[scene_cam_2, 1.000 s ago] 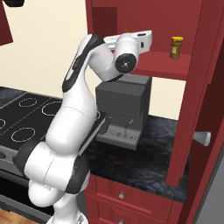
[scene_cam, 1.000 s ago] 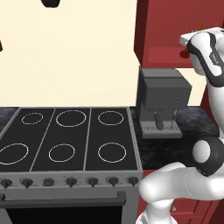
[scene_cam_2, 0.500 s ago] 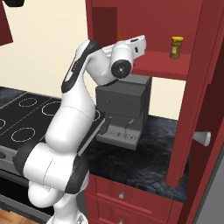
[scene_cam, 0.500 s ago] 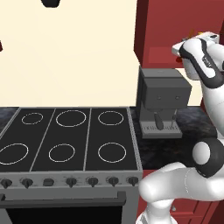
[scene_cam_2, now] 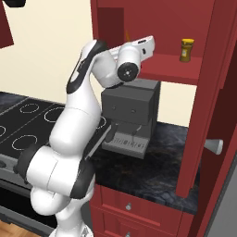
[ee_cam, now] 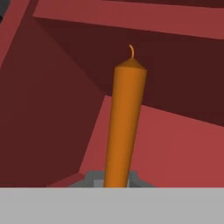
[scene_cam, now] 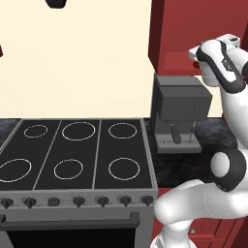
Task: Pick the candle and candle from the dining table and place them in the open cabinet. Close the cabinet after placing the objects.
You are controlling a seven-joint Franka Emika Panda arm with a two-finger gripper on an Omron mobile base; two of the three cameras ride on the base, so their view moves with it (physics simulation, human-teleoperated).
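End effector point(scene_cam_2: 150, 42) pinching orange taper candle point(ee_cam: 124, 122) | reached further into cabinet point(scene_cam_2: 194, 28) | jar candle point(scene_cam_2: 186, 50) unmoved on shelf

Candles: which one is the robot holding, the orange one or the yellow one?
The thin orange taper candle, gripped in the end effector. The squat yellow jar candle already sits apart on the cabinet shelf.

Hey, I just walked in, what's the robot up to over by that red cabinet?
The white arm is reaching into the open red cabinet above the coffee machine. Its gripper has its jaws shut on the thin orange taper candle, seen close up in the hand view against the red shelf. A small yellow jar candle already stands on the shelf to the right. The cabinet door is open.
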